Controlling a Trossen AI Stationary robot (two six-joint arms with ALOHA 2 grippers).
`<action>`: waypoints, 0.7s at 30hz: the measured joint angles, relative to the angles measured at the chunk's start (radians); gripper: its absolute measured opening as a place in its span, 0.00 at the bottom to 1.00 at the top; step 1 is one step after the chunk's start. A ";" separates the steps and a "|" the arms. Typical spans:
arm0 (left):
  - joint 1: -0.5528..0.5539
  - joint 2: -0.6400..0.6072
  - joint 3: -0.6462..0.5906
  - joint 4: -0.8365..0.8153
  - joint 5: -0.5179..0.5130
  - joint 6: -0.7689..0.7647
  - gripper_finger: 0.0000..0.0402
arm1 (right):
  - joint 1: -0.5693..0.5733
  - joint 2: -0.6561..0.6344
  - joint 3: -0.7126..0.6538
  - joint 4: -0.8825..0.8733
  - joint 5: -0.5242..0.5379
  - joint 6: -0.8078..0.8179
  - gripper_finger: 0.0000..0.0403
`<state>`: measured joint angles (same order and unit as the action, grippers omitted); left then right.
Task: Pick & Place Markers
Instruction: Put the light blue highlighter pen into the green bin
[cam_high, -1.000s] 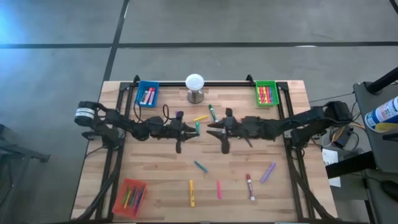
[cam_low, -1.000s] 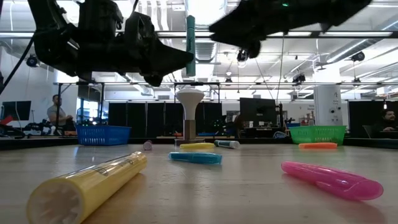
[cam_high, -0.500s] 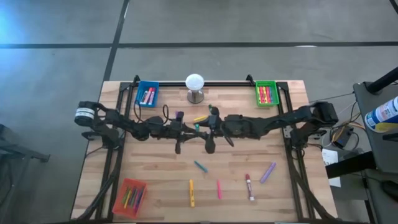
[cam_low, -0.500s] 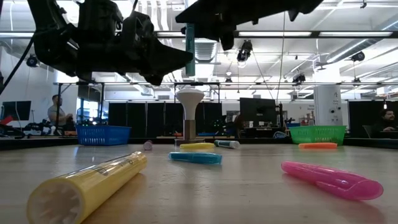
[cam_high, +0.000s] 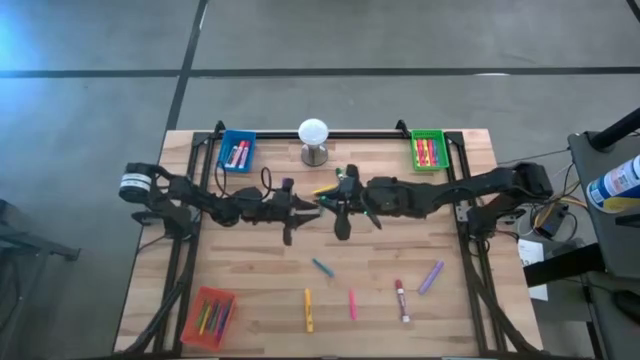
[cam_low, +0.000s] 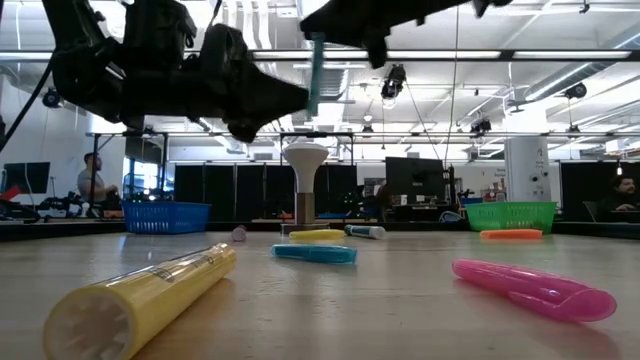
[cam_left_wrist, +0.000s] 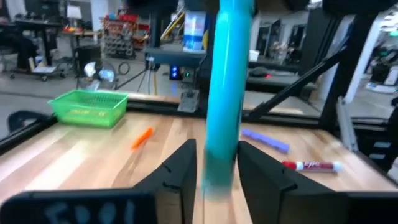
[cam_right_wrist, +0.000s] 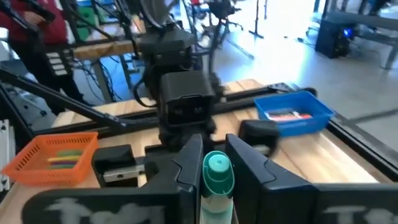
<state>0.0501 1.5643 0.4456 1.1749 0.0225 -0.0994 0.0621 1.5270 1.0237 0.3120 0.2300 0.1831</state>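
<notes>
A teal marker (cam_low: 316, 75) stands nearly upright in the air above the table's middle, between my two grippers. My right gripper (cam_right_wrist: 214, 155) comes from the table's right and is shut on the marker's upper end. My left gripper (cam_left_wrist: 217, 171), reaching level from the table's left, is open. Its fingers (cam_left_wrist: 180, 171) stand on either side of the marker's lower part (cam_left_wrist: 221, 143), with a thin gap on each side. In the high view the two grippers meet at the marker (cam_high: 322, 200). My right gripper pinches the teal marker's upper end (cam_right_wrist: 217, 177) between its two fingers, just below the round cap. The fingers come nearly level from the table's right and lie across the marker. The marker hangs below them, close to upright, lifted clear of the table.
Loose markers lie on the near half: teal (cam_high: 321, 267), yellow (cam_high: 308, 310), pink (cam_high: 352, 304), red-and-white (cam_high: 401, 300), purple (cam_high: 431, 277). A blue tray (cam_high: 237, 152), a green tray (cam_high: 428, 150) and a white ball on a stand (cam_high: 313, 140) are at the far edge. A red tray (cam_high: 208, 315) is at the near left.
My right gripper has gone toward the table's left and up, from a spot apart from the marker to its upper end, and has taken hold of it. The marker stays in the air, nearly upright.
</notes>
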 joint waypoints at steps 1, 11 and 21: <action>0.002 -0.001 -0.007 -0.009 -0.006 0.000 0.29 | -0.005 -0.022 0.000 -0.039 0.015 0.004 0.12; 0.031 -0.044 -0.053 -0.004 0.001 0.008 0.31 | -0.262 -0.305 0.055 -0.723 0.200 0.116 0.12; 0.030 -0.048 -0.054 -0.005 0.006 0.009 0.31 | -0.880 -0.289 0.023 -1.005 0.091 0.072 0.13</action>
<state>0.0803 1.5162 0.3916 1.1694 0.0280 -0.0906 -0.8182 1.2380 1.0465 -0.6929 0.3211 0.2551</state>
